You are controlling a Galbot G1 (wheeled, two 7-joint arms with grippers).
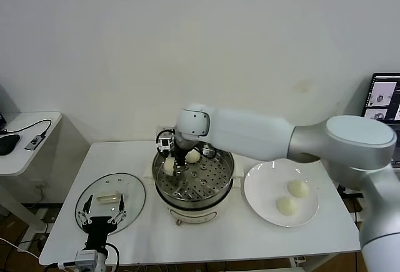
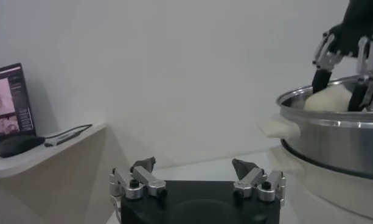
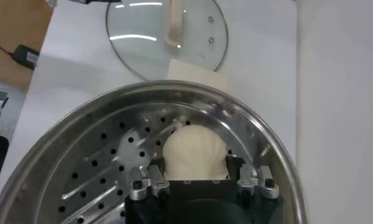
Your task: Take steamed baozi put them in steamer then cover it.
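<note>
The steel steamer stands at the table's middle on its cream base. Low over the left side of its perforated tray, my right gripper is shut on a steamed baozi, a finger pressed against each side. A second baozi lies at the tray's far edge. Two more baozi rest on the white plate to the right. The glass cover lies flat on the table's left. My left gripper hovers open over its near edge, holding nothing.
A side table with a mouse and cables stands to the left. A laptop screen shows at the far right. Bare tabletop lies in front of the steamer and between it and the cover.
</note>
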